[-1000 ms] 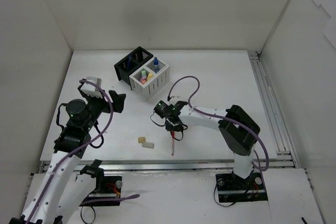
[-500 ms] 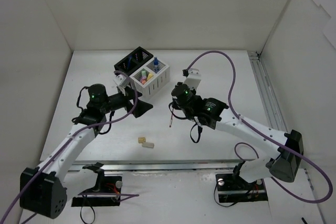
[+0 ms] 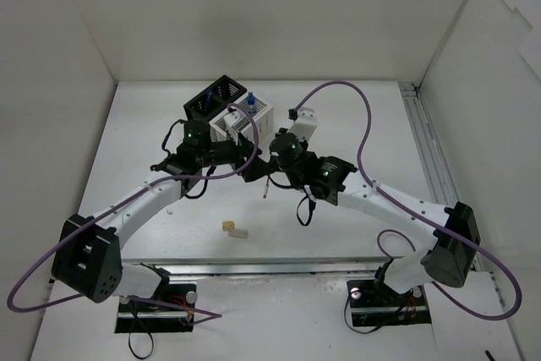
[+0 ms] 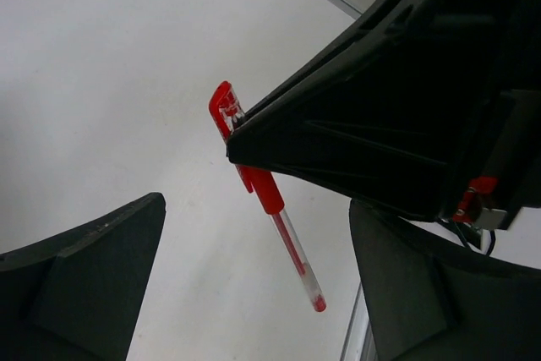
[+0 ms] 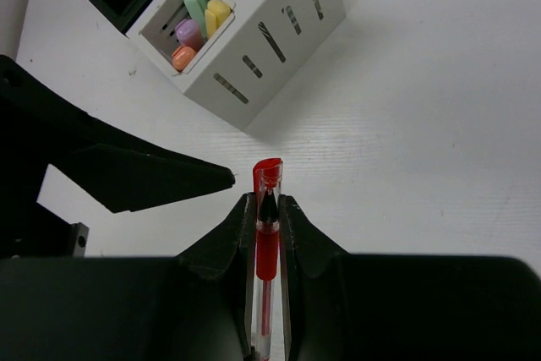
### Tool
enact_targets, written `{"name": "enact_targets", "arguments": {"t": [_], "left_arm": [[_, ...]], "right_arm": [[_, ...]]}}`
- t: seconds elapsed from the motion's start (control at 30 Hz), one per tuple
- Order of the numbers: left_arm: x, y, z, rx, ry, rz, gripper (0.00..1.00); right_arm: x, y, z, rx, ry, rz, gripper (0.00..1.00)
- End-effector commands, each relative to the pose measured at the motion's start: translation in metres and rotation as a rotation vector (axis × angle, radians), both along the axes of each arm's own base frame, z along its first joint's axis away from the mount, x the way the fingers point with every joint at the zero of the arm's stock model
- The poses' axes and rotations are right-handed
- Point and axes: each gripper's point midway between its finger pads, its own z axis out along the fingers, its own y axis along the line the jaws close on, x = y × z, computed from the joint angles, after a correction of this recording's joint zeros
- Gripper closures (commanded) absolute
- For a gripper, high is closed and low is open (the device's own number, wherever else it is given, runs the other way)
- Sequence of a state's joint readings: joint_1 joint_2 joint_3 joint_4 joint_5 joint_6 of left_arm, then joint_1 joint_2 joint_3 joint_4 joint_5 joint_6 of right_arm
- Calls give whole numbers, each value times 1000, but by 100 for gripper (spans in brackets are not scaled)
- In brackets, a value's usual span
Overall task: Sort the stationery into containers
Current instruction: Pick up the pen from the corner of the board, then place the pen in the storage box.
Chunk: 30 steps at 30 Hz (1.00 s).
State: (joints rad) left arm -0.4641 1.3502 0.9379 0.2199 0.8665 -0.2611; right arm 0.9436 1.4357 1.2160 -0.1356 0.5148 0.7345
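My right gripper (image 5: 268, 202) is shut on a thin red pen (image 5: 268, 247) and holds it above the table, cap end pointing away from the wrist. In the top view the right gripper (image 3: 273, 170) is just in front of the white box (image 3: 260, 124), and the pen's tail (image 3: 267, 189) hangs below it. My left gripper (image 3: 251, 167) is open and empty right beside it. In the left wrist view the pen (image 4: 272, 200) hangs between my open fingers (image 4: 93, 285). Two beige erasers (image 3: 234, 229) lie on the table nearer the arms.
The black box (image 3: 221, 90) stands behind the white box (image 5: 279, 35). Pink, green, yellow and orange markers (image 5: 196, 27) sit in the white box's front compartment. A blue-capped bottle (image 3: 251, 106) stands in its rear one. White walls enclose the table.
The right gripper has lifted the red pen off the table and carried it up toward the white box. The left arm has swung right until its open gripper is beside the pen.
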Motion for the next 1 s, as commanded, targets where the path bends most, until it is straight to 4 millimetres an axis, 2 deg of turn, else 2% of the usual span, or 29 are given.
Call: {"name": "enact_targets", "arguments": {"t": [0.0, 0.1, 0.13, 0.17, 0.23, 0.27, 0.33, 0.37, 0.4, 0.43, 0.53, 0.57, 0.6, 0.63, 0.7, 0.73, 0.77, 0.8, 0.87, 0.9, 0.93, 0.97], "left_arm": [[18, -7, 40, -41, -137, 11, 16], [23, -8, 36, -28, -125, 22, 20], [25, -8, 34, -21, -128, 29, 21], [23, -11, 34, -20, -127, 25, 23], [25, -10, 35, -18, -133, 35, 28], [25, -10, 36, -19, -134, 35, 35], [26, -10, 39, -25, -147, 38, 42], [26, -10, 42, -30, -155, 40, 50], [25, -9, 44, -36, -160, 43, 55], [26, -10, 48, -45, -172, 42, 65], [25, -9, 56, -52, -195, 38, 78], [25, -9, 58, -54, -201, 42, 91], [28, -8, 62, -52, -212, 58, 98], [29, -7, 62, -47, -211, 65, 100], [36, -5, 69, -42, -237, 100, 100], [37, -3, 68, -31, -233, 111, 100], [43, 2, 71, -26, -240, 134, 100], [54, 12, 79, -23, -264, 176, 100], [67, 26, 86, -21, -279, 228, 100], [81, 44, 88, -14, -283, 286, 100], [90, 54, 90, -17, -286, 315, 100], [98, 63, 96, -23, -299, 336, 100]], "right_arm": [[12, 10, 49, 155, -107, -29, 100], [11, 11, 54, 175, -115, -22, 100], [12, 15, 63, 216, -135, -22, 100], [12, 14, 61, 223, -136, -27, 100], [10, 17, 70, 272, -158, -11, 100], [8, 19, 69, 276, -157, 1, 100], [8, 20, 70, 282, -153, 13, 100], [7, 22, 69, 283, -149, 20, 100], [7, 25, 66, 279, -142, 32, 100], [7, 25, 67, 276, -141, 34, 100], [6, 29, 63, 256, -132, 53, 98], [7, 27, 63, 253, -134, 50, 92], [7, 27, 63, 250, -133, 50, 88], [7, 26, 63, 248, -133, 48, 84], [7, 23, 67, 246, -146, 41, 76], [10, 18, 70, 241, -156, 21, 62], [12, 12, 71, 237, -163, 2, 55], [11, 6, 77, 240, -175, -12, 42], [15, -12, 75, 236, -176, -67, 15], [21, -29, 81, 268, -180, -113, 5], [21, -39, 71, 253, -169, -141, 2], [22, -47, 71, 254, -174, -160, 2]]}}
